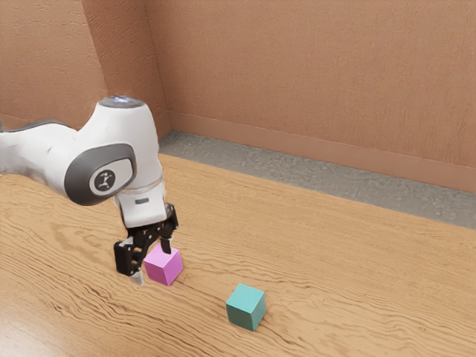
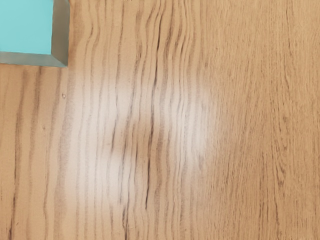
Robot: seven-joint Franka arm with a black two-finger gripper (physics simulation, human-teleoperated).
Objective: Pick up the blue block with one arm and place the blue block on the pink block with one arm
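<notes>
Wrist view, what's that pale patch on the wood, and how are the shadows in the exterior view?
Wrist view: a soft whitish patch on the table, blurry-edged, probably glare; the blue block is crisp. Exterior view: even, soft light, only faint shadows under the pink block and blue block.

Soft even light, pale glare on tabletop (image 2: pixel 165 125)

On the bench (image 1: pixel 335 245) one block (image 1: pixel 164 265) lies just beside the pincer (image 1: pixel 152 264), the other block (image 1: pixel 246 306) well apart from it.
</notes>
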